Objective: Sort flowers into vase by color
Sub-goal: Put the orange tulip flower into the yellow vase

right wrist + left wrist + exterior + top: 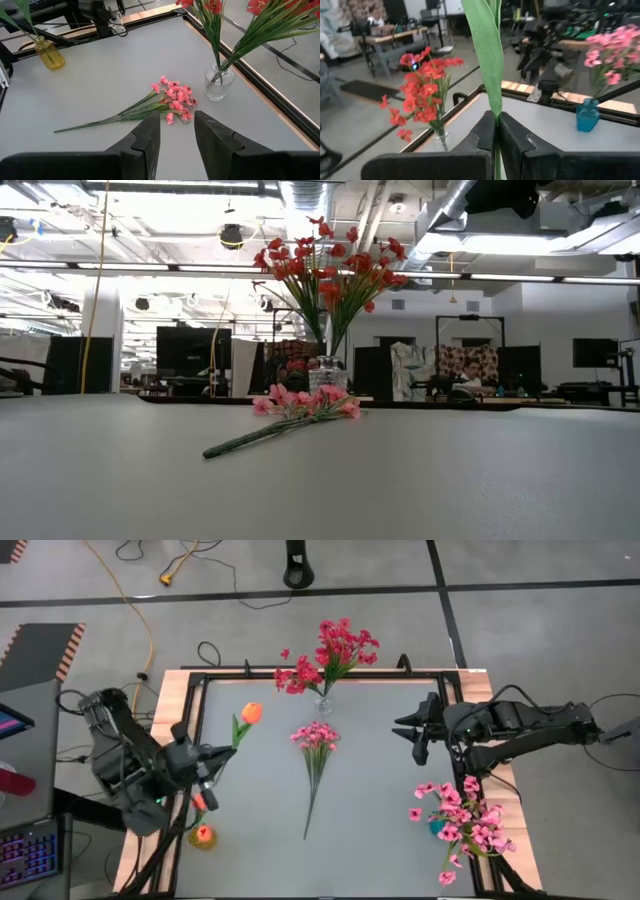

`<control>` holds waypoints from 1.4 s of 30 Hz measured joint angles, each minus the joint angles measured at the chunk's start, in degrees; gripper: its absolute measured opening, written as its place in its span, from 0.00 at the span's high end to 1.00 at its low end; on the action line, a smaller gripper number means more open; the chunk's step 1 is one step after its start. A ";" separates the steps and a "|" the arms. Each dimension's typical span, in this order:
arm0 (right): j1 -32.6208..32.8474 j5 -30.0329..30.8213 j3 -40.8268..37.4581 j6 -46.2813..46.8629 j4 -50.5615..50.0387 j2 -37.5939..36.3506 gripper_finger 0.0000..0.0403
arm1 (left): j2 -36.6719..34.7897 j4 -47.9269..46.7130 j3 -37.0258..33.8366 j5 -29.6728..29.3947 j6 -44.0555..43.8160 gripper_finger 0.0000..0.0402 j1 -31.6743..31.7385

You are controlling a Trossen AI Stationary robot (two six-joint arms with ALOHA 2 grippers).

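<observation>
My left gripper is over the table's left part, shut on an orange tulip. Near it a yellow vase holds another orange bud. A pink spray lies flat on its side in the table's middle, stem toward the near edge. Red flowers stand in a clear glass vase at the far edge. Pink flowers stand in a blue vase at the near right. My right gripper is open, to the right of the pink spray. My left gripper pinches the tulip's green stem between its two fingers, just below the long leaf. The fingers lie across the stem. The leaf and the orange bud stick out past the fingertips toward the table's far side.
The table has a raised black frame with a wooden border all around. Bare grey surface lies between the pink spray and the yellow vase, and between the spray and the blue vase. Cables run over the floor beyond the far edge.
</observation>
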 joint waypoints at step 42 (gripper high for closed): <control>-0.01 -0.01 0.00 0.00 -0.02 0.00 0.63 | 0.09 -17.95 -2.66 -4.23 -30.16 1.00 -22.66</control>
